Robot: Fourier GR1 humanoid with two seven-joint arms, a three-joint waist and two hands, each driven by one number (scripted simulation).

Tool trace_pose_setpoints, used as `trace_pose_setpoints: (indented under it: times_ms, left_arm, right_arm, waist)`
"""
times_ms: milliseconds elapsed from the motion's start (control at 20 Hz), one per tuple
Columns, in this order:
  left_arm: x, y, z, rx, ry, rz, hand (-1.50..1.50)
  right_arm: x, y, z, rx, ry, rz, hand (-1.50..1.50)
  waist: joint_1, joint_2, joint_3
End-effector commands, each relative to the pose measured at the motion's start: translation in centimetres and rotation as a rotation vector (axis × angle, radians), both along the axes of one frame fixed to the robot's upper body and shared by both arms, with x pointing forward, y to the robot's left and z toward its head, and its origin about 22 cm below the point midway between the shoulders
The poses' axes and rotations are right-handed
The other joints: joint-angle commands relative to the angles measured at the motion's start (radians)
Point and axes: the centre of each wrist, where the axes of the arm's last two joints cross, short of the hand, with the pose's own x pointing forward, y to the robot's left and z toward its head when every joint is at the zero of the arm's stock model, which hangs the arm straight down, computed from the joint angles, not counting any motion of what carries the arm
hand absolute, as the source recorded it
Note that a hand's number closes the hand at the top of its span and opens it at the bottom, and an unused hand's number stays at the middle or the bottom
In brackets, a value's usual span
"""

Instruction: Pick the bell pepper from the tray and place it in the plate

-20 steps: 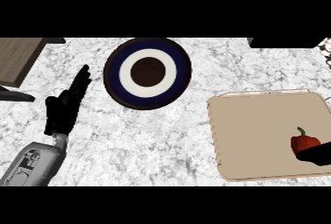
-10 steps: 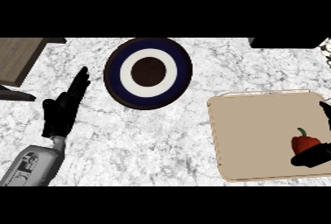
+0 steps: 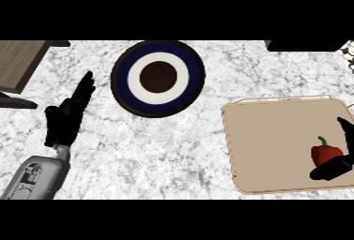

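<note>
1. The bell pepper (image 3: pixel 326 153) is red with a little green stem, and it sits on the tray (image 3: pixel 269 140), over toward the tray's right side and a bit below the middle.
2. The right hand (image 3: pixel 333 168) comes in from the right edge right at the pepper. One dark part lies just under it and looks like it's touching, and a finger (image 3: pixel 345 127) sticks up on its far side. So the pepper is kind of bracketed, but most of the hand is cut off by the edge, and honestly I can't tell if the fingers are closed on it or just beside it.
3. The tray is tan with rounded corners, flat on the marbled counter (image 3: pixel 173 154), on the right half.
4. The plate (image 3: pixel 158 78) is up and to the left of the tray, well apart from it: dark blue rim, white ring, brown centre.
5. The left hand (image 3: pixel 66 118) is at the left, near the plate, fingers straight and released, holding nothing.
6. A wooden board (image 3: pixel 21 63) shows in the top left corner.
</note>
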Motion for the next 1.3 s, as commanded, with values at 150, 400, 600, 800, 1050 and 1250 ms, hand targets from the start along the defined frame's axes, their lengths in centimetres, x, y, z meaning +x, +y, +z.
trace_pose_setpoints:
  times_ms: [150,400,600,800,1050,1250]
  left_arm:
    - [0.2,-1.3,-0.4,0.008,-0.002,-0.001,0.0]
    - [0.2,-1.1,0.4,-0.007,0.011,0.008,0.0]
    - [1.9,-0.6,0.7,-0.019,-0.022,-0.001,0.0]
    - [-0.5,-0.1,-0.4,-0.004,0.013,-0.006,0.0]
    - [-0.5,-1.0,-0.3,-0.02,-0.004,-0.029,0.0]
    - [-0.6,1.6,-0.7,-0.003,0.003,-0.003,0.0]
  right_arm:
    - [-0.1,-0.1,-3.3,-0.006,0.057,-0.015,-1.5]
    - [-1.8,-1.6,-1.8,-0.087,-0.037,0.019,1.5]
    - [0.7,-2.9,-4.3,-0.104,-0.036,0.025,1.5]
    - [-0.5,-2.1,-2.6,-0.12,-0.091,0.026,1.5]
    - [1.5,2.7,-4.2,-0.011,-0.177,0.161,1.5]
    - [1.8,9.1,-4.0,0.141,-0.271,0.279,1.5]
  waist:
    - [0.0,0.0,0.0]
    - [-0.004,-0.001,0.0]
    - [0.0,0.001,0.0]
    - [-0.001,-0.001,0.0]
    - [0.01,0.001,0.001]
    - [0.012,0.001,0.0]
